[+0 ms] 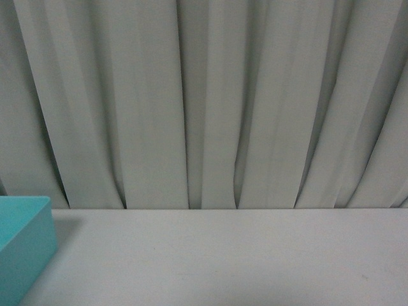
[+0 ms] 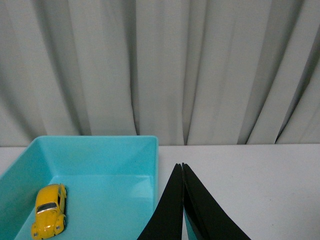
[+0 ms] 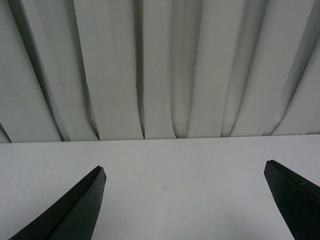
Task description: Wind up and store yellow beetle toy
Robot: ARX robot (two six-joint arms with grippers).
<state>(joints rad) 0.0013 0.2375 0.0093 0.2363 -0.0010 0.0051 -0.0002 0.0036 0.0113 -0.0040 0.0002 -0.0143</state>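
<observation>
- Step: storing looks done. The yellow beetle toy (image 2: pixel 49 211) lies inside the teal bin (image 2: pixel 120 141), on its floor near one side wall, w/ nothing gripping it.
- Next (a judgement): little left, just pull arms clear of bin.
- Left pincer (image 2: pixel 182 167): blades pressed together, empty, tips just beside the bin's rim.
- Right pincer (image 3: pixel 185 172): spread wide over bare counter (image 3: pixel 175 160), touching nothing.

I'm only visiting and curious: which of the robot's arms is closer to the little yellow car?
The left. Its tool hangs shut beside the blue box holding the car. The right tool sees only bare table.
</observation>
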